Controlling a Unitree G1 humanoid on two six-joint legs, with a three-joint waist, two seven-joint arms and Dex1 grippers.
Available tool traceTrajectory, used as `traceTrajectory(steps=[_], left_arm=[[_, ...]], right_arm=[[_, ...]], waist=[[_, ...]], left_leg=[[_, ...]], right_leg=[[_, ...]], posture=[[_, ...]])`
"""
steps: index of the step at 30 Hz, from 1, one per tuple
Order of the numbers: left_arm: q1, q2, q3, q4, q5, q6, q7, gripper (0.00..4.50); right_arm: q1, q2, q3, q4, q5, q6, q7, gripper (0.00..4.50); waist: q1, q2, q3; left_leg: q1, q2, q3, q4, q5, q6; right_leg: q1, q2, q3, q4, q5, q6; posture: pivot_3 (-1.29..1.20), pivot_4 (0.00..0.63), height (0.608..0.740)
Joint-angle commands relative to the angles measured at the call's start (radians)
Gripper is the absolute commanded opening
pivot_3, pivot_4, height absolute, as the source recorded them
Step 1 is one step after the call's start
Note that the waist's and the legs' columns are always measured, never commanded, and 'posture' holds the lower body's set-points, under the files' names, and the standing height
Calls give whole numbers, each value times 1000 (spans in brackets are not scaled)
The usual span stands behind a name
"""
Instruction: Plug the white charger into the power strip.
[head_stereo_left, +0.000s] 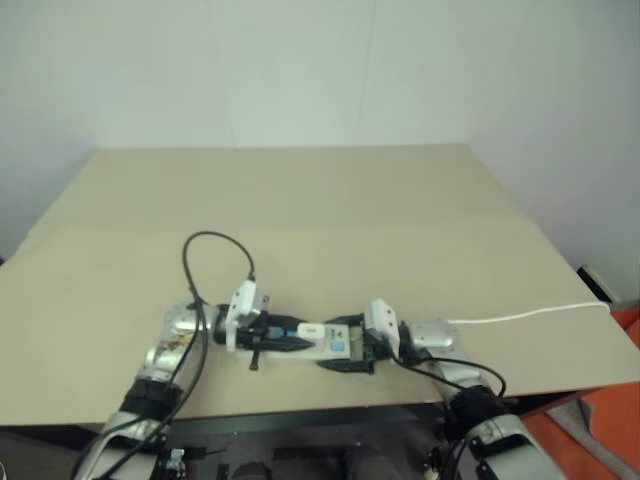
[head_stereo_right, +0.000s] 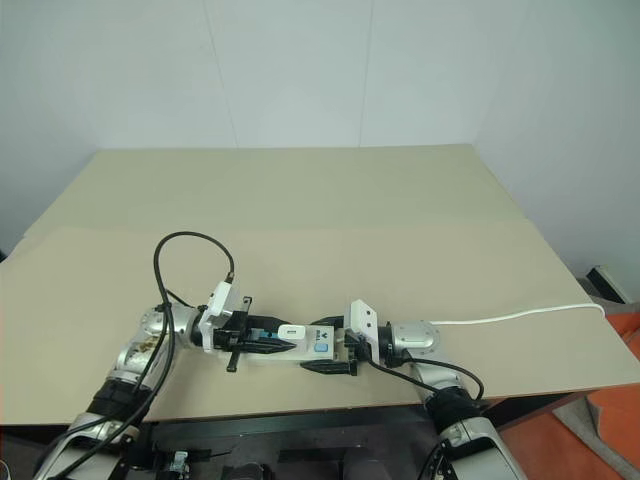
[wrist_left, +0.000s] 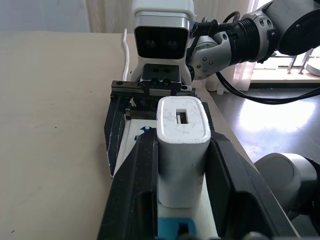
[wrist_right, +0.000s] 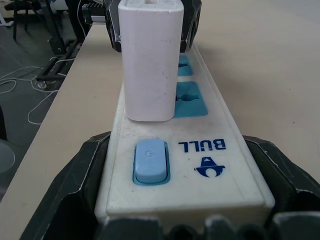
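**Charger Sits on the Strip**

Head view: the left gripper (head_stereo_left: 285, 335) squeezes the white charger (head_stereo_left: 311, 329) between its jaws.

Left wrist view: the charger stands upright on the power strip (wrist_left: 131, 145), likely to push in.

Right wrist view: the right gripper (wrist_right: 175, 200) hugs the strip's switch end, keeping it steady.

Even soft light, head views slightly hazy, wrist views sharp w/ window glare
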Motion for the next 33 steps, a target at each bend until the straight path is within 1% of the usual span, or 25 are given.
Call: traceTrajectory(steps=[1,7,9,11,17,18,23,26,28,29,33], left_arm=[[39,47,-38,32,72,64,20,973],[45,56,-47,11,63,85,25,973],[42,59,-49,10,54,96,14,1732],[38,61,-47,2,41,114,8,2310],[16,37,-9,-18,12,110,32,4264],[8,34,2,-24,3,110,38,4487],[-34,53,76,-89,-45,98,46,4487],[-93,145,147,-136,-92,145,10,4487],[-133,223,197,-145,-139,183,-39,4500],[-145,259,211,-146,-151,195,-62,4500],[-160,329,264,-129,-171,204,-87,4500]], right_arm=[[-3,12,4,2,11,-3,8,3421],[-6,13,4,6,11,-6,9,3421],[-7,13,3,9,11,-8,9,3421],[-8,14,3,11,11,-9,9,3421],[-10,19,4,17,11,-14,9,3421],[-10,20,5,18,10,-15,9,3421],[-9,24,5,19,8,-18,8,3421],[-5,22,6,18,10,-11,16,3421],[-5,17,7,17,15,7,28,4151],[-5,15,7,17,17,12,33,4436],[-8,2,1,12,17,7,37,4477]], waist=[[0,0,0],[0,0,-1],[-2,0,-1],[-2,1,-1],[-1,1,-1],[-1,1,-1],[-1,0,-1],[-2,-1,0],[-4,-1,1],[-5,-1,1],[0,0,1]], left_leg=[[0,0,0,0,0,0],[0,0,0,0,0,0],[0,0,0,0,0,0],[1,0,1,-1,0,0],[1,0,1,-1,0,0],[1,0,1,-1,0,0],[0,0,0,-1,0,0],[-2,0,0,-1,0,0],[-3,1,0,-1,0,0],[-3,1,0,-1,0,0],[-2,1,1,-6,0,0]], right_leg=[[0,0,0,0,0,0],[0,0,0,0,0,0],[0,0,0,0,0,0],[0,0,1,0,0,0],[0,0,1,0,0,-1],[0,0,1,0,0,-1],[-1,0,0,0,0,0],[-3,0,0,0,0,0],[-4,1,0,0,0,0],[-5,1,0,0,0,0],[-5,0,0,-3,-1,-1]], posture=[[0,150,740],[0,150,740],[0,150,740],[0,150,740],[0,150,740],[0,150,740],[0,150,740],[0,150,740],[0,150,740],[0,150,740],[0,150,740]])
